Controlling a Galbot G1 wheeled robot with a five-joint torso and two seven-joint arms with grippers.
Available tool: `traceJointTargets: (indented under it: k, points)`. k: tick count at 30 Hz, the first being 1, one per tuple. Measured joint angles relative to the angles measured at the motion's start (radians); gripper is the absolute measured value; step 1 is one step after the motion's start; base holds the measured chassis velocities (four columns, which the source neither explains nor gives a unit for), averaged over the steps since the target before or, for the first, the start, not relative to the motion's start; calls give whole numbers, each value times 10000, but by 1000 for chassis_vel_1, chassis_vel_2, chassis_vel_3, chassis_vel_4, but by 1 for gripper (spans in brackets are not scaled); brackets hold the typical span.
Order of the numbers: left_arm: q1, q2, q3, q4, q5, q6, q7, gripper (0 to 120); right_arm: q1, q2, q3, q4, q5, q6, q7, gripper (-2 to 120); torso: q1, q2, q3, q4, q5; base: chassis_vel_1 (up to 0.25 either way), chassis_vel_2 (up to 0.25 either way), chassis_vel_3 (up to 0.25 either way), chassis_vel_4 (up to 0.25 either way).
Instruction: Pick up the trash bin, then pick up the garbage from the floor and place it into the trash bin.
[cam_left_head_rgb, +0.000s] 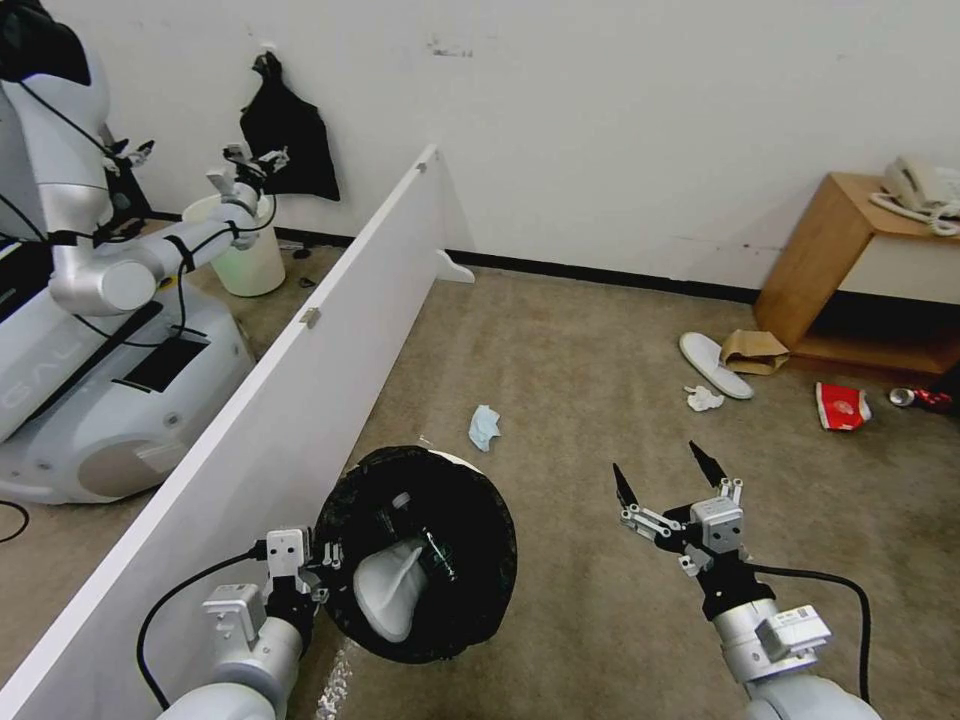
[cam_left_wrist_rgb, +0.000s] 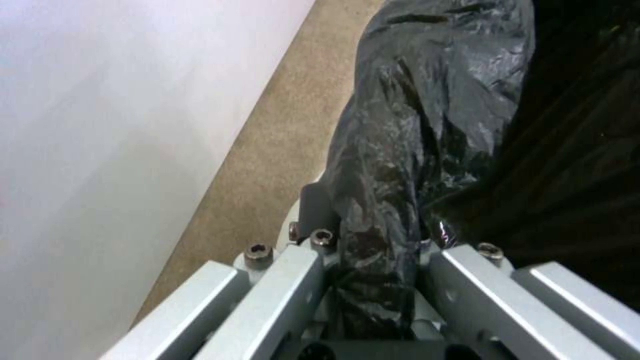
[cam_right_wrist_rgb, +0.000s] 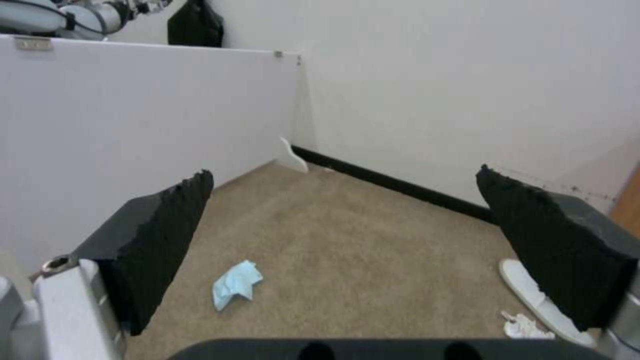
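Where beige carpet (cam_left_head_rgb: 600, 340) meets white wall (cam_left_head_rgb: 620, 120), blue tissue (cam_left_head_rgb: 484, 427), white partition (cam_left_head_rgb: 300, 400)

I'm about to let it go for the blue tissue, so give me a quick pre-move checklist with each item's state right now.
1. Left gripper shut on the trash bin rim: ok.
2. Bin mouth reachable: ok, tilted toward the right arm, with a white slipper already inside.
3. Right gripper open and empty: ok.
4. Light-blue tissue in view on the carpet, nothing on it: ok.
5. Right gripper over the tissue: not ok, it hangs to the right of it.
6. Grip firmness on the bin: cannot tell.
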Motion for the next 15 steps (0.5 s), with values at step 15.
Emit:
traceJointTargets:
  k: [15]
  points:
    - [-190,19,-29,43,-40,-30,-39,2,-19,161,6,22,-156,16,-32,100,-1,0,9,1,0,0,0,0,0]
